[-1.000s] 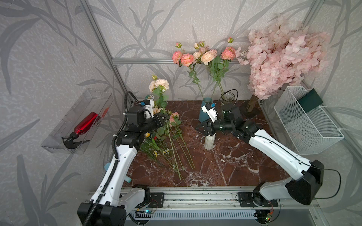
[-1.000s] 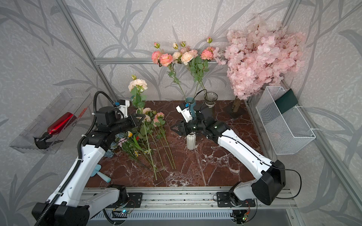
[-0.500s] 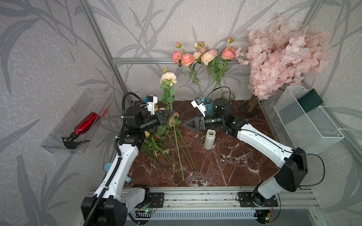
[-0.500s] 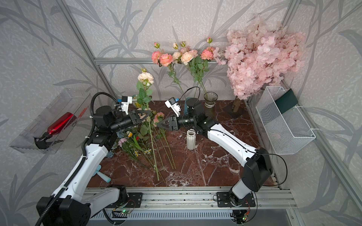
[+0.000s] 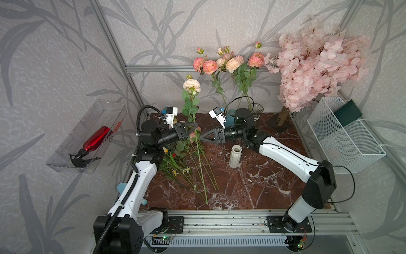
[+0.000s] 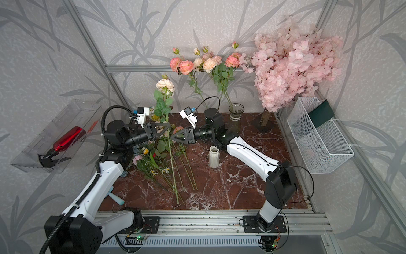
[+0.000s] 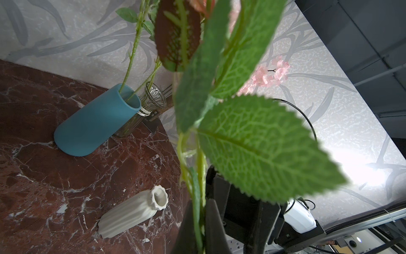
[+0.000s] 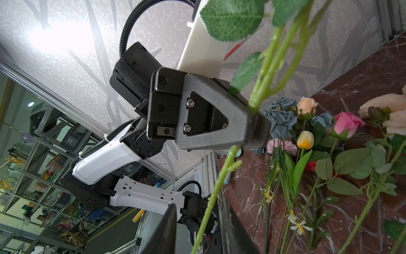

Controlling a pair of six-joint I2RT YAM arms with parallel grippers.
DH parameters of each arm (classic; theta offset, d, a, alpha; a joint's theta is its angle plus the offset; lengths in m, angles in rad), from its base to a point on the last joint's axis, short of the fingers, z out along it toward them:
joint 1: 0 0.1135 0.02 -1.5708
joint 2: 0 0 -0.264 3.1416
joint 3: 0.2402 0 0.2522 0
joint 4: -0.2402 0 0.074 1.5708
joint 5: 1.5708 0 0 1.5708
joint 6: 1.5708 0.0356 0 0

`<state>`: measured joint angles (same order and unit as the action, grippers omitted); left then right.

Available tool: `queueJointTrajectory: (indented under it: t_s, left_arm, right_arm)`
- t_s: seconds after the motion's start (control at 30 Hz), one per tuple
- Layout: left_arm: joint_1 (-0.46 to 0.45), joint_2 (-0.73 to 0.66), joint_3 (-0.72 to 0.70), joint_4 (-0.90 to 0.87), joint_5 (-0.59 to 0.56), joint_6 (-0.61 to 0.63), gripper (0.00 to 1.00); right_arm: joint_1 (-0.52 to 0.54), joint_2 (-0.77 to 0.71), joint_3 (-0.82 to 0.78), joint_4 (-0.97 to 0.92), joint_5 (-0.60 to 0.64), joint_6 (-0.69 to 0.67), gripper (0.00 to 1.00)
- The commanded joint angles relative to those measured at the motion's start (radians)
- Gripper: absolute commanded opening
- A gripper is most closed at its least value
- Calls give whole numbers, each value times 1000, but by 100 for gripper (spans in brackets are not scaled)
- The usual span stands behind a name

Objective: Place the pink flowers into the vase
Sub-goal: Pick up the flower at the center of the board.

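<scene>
In both top views the left gripper was clamped on the stem of a pale-peach pink spray and held it upright over the marble table. The flower head stood well above the arm. The right gripper faced it tip to tip, just beside that stem. More pink flowers stood against the back wall, and others lay on the table under the grippers. A white ribbed vase stood near the right forearm.

In the left wrist view the stem sat pinched between the closed dark fingers. Green stems rose from the mouth of the teal vase, with a glass vase standing apart behind it.

In the right wrist view the held stem ran between the right gripper's fingers, which were narrowly apart and not pinching it. Blue roses and a yellow tulip bud lay beyond.
</scene>
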<state>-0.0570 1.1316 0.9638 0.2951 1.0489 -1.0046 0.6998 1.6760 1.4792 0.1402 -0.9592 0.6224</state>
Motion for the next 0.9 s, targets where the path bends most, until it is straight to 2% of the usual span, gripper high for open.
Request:
queueJointTrajectory:
  t_s: [0.0, 0.5, 0.87]
  left_arm:
    - [3, -6, -8, 91, 41, -41, 0]
    - [3, -13, -14, 92, 46, -42, 0]
    - [3, -21, -16, 78, 48, -33, 0]
  right_arm:
    - [6, 22, 38, 61, 22, 9, 33]
    - [21, 88, 73, 173, 29, 103, 32]
    - [26, 105, 83, 197, 19, 118, 20]
